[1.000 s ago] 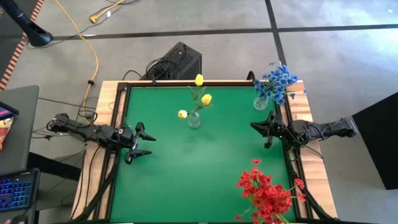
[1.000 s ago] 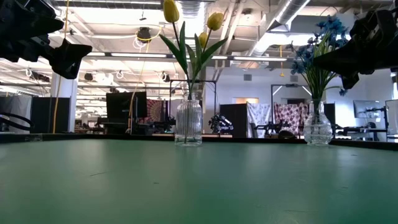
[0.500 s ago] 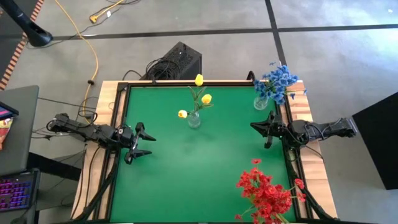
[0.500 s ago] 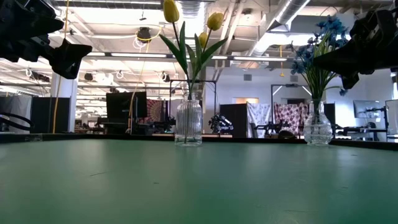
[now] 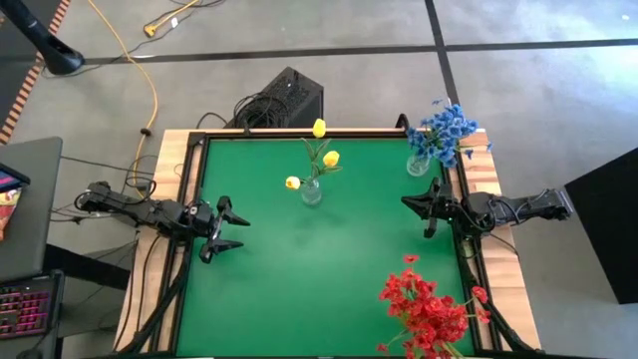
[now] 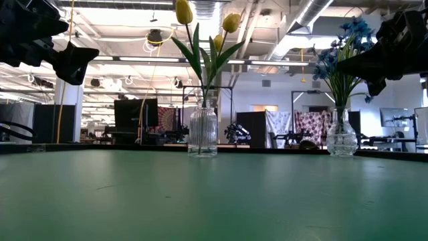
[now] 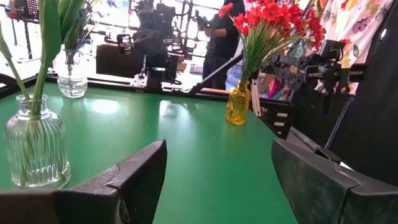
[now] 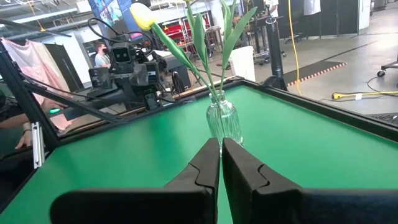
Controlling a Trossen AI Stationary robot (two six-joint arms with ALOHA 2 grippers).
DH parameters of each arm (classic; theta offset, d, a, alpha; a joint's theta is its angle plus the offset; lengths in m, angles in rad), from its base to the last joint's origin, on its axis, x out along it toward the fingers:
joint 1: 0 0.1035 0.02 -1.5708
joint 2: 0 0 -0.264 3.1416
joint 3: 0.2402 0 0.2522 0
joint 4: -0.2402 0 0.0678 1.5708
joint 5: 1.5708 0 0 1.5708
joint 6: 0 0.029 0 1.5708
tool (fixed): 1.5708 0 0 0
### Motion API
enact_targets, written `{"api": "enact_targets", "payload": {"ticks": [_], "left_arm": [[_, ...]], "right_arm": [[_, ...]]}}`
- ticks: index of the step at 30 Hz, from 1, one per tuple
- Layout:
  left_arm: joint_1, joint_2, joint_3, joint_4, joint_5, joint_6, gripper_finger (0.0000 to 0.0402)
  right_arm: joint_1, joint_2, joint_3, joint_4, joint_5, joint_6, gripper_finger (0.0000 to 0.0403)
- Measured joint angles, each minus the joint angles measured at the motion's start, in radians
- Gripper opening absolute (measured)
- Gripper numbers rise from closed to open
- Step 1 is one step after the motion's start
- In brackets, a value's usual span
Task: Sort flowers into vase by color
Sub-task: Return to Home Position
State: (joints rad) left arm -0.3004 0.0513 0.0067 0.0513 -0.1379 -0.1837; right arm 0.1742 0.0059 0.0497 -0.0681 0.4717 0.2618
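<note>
yellow vase (image 7: 238, 106): red flowers (image 7: 273, 22) | ribbed vase (image 6: 202, 132): tulips (image 6: 183, 11) | round vase (image 6: 342, 137): blue blooms (image 5: 446, 130)

Table (image 5: 299, 289): occupied by three vases.
Tulip vase (image 5: 311, 192): placed at 12 o'clock.
Corner vase (image 5: 418, 165): placed at 2 o'clock.
Edge vase (image 7: 238, 106): placed at 5 o'clock.

The table's mat (image 5: 299, 269) is plain green, edged in a black frame. At upper centre, yellow buds (image 5: 319, 128) on green stems rise from a clear ribbed vase (image 6: 203, 132). Upper right shows blue blooms (image 5: 446, 128); lower right, red blooms (image 5: 424, 304) in a translucent yellow vase (image 7: 237, 106).
</note>
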Motion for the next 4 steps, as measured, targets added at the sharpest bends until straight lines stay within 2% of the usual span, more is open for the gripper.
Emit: {"api": "enact_targets", "payload": {"ticks": [4], "left_arm": [[0.0, 0.0, 0.0, 0.0, 0.0, 0.0, 0.0277]], "right_arm": [[0.0, 0.0, 0.0, 0.0, 0.0, 0.0, 0.0048]]}}
